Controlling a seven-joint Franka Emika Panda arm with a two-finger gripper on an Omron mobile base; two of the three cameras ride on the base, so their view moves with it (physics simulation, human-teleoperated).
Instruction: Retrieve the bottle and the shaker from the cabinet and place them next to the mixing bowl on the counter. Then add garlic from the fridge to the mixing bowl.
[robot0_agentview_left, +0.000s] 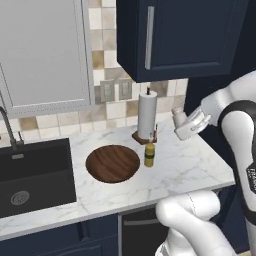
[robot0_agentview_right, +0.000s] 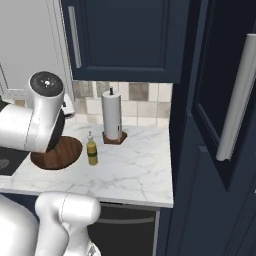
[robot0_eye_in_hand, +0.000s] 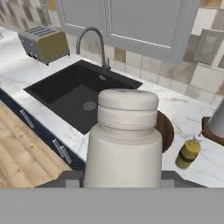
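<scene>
I have the shaker (robot0_eye_in_hand: 124, 140) clamped in the gripper (robot0_agentview_left: 186, 121), carried in the air above the right end of the counter (robot0_agentview_left: 190, 170), to the right of the bowl (robot0_agentview_left: 112, 163). In the hand view it stands large between the fingers, its ridged cap toward the sink (robot0_eye_in_hand: 74, 98).

The bottle (robot0_agentview_left: 149, 154) already stands upright on the counter just beside the bowl's right rim, with the paper-towel roll (robot0_agentview_left: 147, 115) right behind it on its wooden stand.

The step in hand, as I judge it, is setting the shaker down next to the bowl. I would aim for bare marble in front of the bottle, close to the bowl's rim. I would come down straight, keep the shaker upright, and stay clear of the bottle's thin spout and the towel roll. I would open only once the base sits flat, since a small, light shaker will likely tip if dropped.

For writing, I can make out white lettering on a black patch of the arm at the right edge of the left base view, but it is too small for me to read with confidence. The bottle and shaker carry no label I can read.
</scene>
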